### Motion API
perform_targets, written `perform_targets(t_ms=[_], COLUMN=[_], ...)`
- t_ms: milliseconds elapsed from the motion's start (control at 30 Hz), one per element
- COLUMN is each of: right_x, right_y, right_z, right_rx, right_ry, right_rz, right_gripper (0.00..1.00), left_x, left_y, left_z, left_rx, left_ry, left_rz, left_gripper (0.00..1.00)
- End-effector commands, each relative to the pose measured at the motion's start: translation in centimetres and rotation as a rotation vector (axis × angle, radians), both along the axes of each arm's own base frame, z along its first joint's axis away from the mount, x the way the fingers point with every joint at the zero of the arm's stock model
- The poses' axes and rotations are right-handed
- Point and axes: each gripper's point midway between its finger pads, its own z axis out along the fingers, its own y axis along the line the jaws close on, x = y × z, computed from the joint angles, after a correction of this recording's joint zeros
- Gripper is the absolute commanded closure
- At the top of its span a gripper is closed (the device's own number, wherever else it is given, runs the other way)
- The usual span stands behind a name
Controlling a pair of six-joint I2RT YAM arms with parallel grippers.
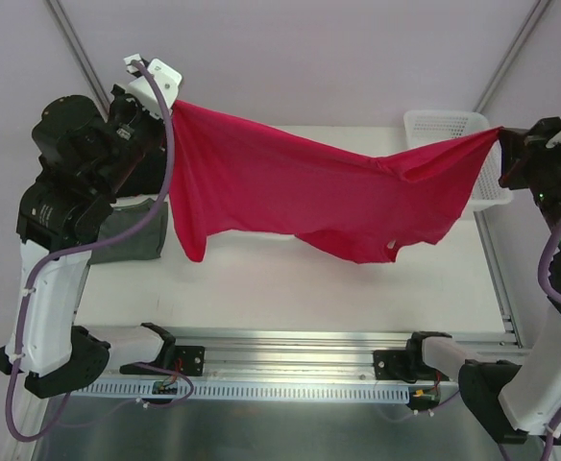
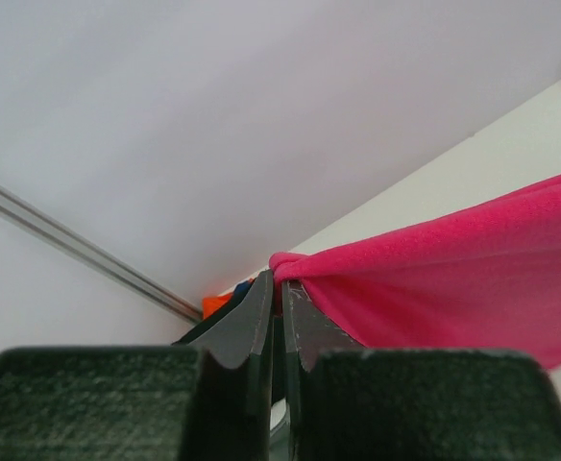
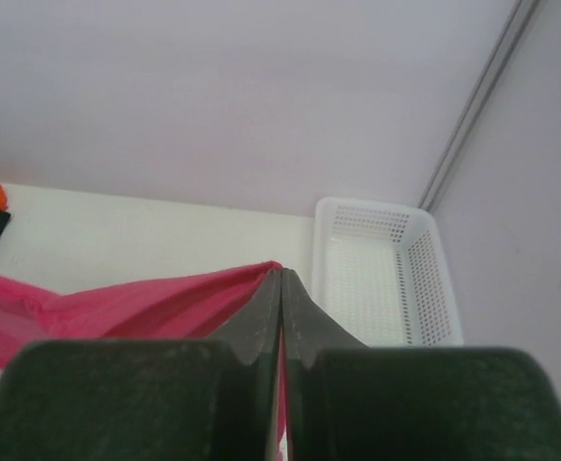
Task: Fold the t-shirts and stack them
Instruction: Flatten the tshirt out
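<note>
The crimson-pink t-shirt (image 1: pixel 300 187) hangs stretched between my left gripper (image 1: pixel 173 104) and right gripper (image 1: pixel 501 136), long axis running grip to grip. Each clenches one corner, and the cloth sags below both.

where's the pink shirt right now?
Top view: the pink t-shirt hangs stretched above the table, one end pinched by the left gripper, the other by the right gripper near the white basket.

The left arm (image 1: pixel 69 192) hides part of the grey-green shirt (image 1: pixel 141 240), and the crimson shirt (image 1: pixel 290 182) covers part of the basket (image 1: pixel 444 125).
</note>
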Motion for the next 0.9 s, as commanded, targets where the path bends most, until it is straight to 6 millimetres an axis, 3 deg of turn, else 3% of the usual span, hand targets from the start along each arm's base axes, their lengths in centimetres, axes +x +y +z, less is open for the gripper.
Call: perform_targets(t_ms=[0, 133, 300, 467, 600, 667, 833, 867], right_x=[0.0, 2.1, 7.5, 9.5, 8.6, 7.3, 2.5, 0.3], right_y=[-1.8, -2.4, -3.8, -4.2, -4.8, -4.9, -5.3, -5.2], right_z=[2.0, 2.5, 2.4, 1.9, 2.6, 2.9, 3.0, 3.7], right_rx=[-0.001, -0.005, -0.010, -0.015, -0.021, -0.026, -0.062, -0.059], right_ry=[-0.074, -0.085, -0.065, -0.040, -0.063, -0.078, -0.110, -0.144], right_rz=[-0.094, -0.120, -0.191, -0.205, -0.230, -0.233, -0.260, -0.266], right_gripper=[0.99, 0.99, 0.99, 1.00, 0.99, 1.00, 0.99, 1.00], left_x=[-1.1, 0.1, 2.2, 3.8, 3.7, 3.3, 0.8, 0.4], left_y=[0.7, -0.4, -2.1, -2.7, -2.5, -2.3, -1.5, -1.4], left_z=[2.2, 2.7, 1.3, 0.0, 0.7, 1.1, 2.5, 2.5], left_rx=[0.020, 0.078, 0.109, 0.087, 0.073, 0.067, 0.039, 0.039], left_ry=[-0.089, -0.116, -0.111, -0.068, -0.087, -0.098, -0.142, -0.149], left_rz=[-0.011, -0.047, -0.092, -0.096, -0.089, -0.088, -0.100, -0.107], left_gripper=[1.00, 1.00, 1.00, 1.00, 1.00, 1.00, 1.00, 1.00])
